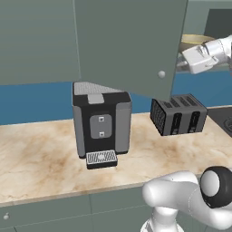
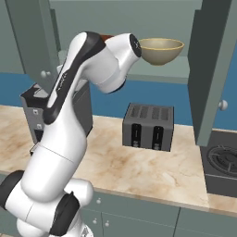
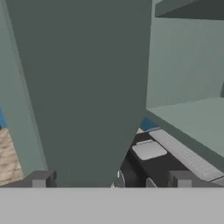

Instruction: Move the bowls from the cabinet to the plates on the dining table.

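Gripper [image 3: 111, 181]: jaws spread wide, nothing between them, raised to the cabinet [image 2: 210, 69]. An opened cabinet door [image 3: 83, 87] stands directly ahead of the jaws, blocking that side. To their right lies the pale shelf [image 3: 192, 120], bare where seen. The olive bowl [image 2: 161, 50] sits on the shelf, just beside the arm's wrist. Below the jaws, on the marble desk [image 1: 41, 158]: coffee machine [image 1: 101, 123] and toaster [image 2: 148, 126], well apart.

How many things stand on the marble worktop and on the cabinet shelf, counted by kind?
Coffee machine: 1
Toaster: 1
Pale olive bowl on the cabinet shelf: 1
Red-brown bowl on the cabinet shelf: 1
Total: 4
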